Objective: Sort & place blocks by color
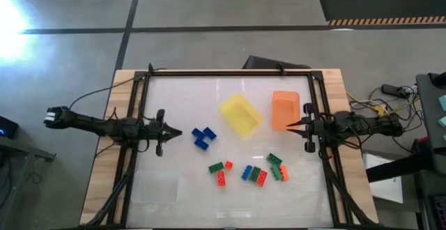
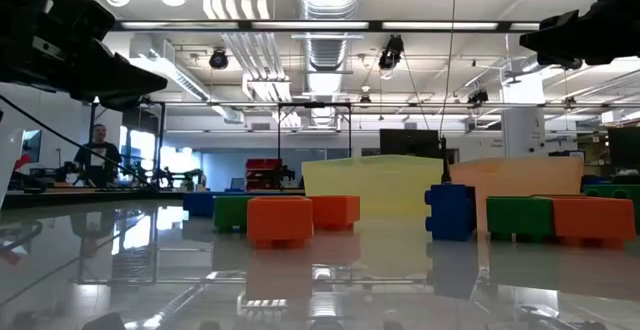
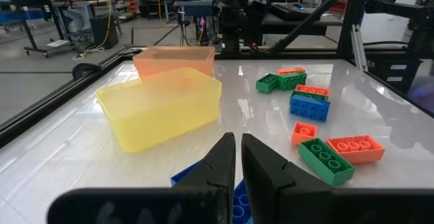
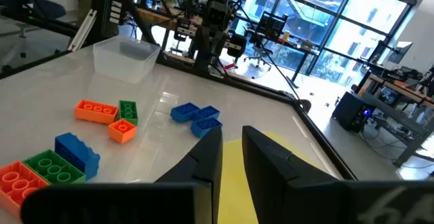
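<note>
Two empty clenched grippers, left point(image 1: 174, 133) and right point(image 1: 291, 125), hovered at opposite table edges; I judged them parked because the blocks point(image 1: 254, 173) lay unsorted outside the yellow tray point(image 1: 240, 113).

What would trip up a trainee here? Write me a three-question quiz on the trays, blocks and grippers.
1. True or false: the yellow tray is empty.
2. Which tray lies nearest the right gripper? A clear tray, B orange tray, C yellow tray.
3. Fill in: the blocks nearest the left gripper are ___.
Key: 1 true; 2 B; 3 blue.
</note>
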You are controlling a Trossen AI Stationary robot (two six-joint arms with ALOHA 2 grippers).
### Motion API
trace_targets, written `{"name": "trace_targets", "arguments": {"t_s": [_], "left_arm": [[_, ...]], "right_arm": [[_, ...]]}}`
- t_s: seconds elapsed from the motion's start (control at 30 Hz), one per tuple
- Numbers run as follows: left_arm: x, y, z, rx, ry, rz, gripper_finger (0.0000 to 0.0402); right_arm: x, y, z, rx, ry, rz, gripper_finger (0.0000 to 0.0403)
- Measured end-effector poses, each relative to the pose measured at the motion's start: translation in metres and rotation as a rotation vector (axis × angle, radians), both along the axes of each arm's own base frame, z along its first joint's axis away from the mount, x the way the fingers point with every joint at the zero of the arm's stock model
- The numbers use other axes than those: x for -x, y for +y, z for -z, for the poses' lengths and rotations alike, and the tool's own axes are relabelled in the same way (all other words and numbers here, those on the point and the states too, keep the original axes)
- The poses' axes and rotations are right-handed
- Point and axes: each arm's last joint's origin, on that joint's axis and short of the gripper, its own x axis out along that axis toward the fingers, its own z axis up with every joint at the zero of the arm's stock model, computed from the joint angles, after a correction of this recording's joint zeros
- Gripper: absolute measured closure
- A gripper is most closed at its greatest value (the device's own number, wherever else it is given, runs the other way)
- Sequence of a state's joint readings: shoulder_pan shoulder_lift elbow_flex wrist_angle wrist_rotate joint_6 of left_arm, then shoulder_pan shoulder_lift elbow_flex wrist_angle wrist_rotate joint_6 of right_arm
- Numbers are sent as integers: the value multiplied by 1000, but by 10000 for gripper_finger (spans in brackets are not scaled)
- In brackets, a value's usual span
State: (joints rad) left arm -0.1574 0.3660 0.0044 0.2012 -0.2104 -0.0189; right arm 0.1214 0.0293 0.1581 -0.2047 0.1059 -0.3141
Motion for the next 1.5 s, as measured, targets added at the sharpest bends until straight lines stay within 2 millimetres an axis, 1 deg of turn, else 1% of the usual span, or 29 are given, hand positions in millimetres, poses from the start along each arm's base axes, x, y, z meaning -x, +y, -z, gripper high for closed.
{"name": "trace_targets", "arguments": {"t_s": [1.37,1.4,1.43,1.5], "left_arm": [[0,0,0,-6,0,1,391],[0,0,0,-6,1,1,391],[0,0,0,-6,0,1,391],[0,0,0,-1,0,-1,391]], "right_arm": [[0,0,0,-1,0,0,355],[0,0,0,-29,0,-1,355],[0,0,0,-105,3,-9,355],[0,1,0,-350,10,-8,355]]}}
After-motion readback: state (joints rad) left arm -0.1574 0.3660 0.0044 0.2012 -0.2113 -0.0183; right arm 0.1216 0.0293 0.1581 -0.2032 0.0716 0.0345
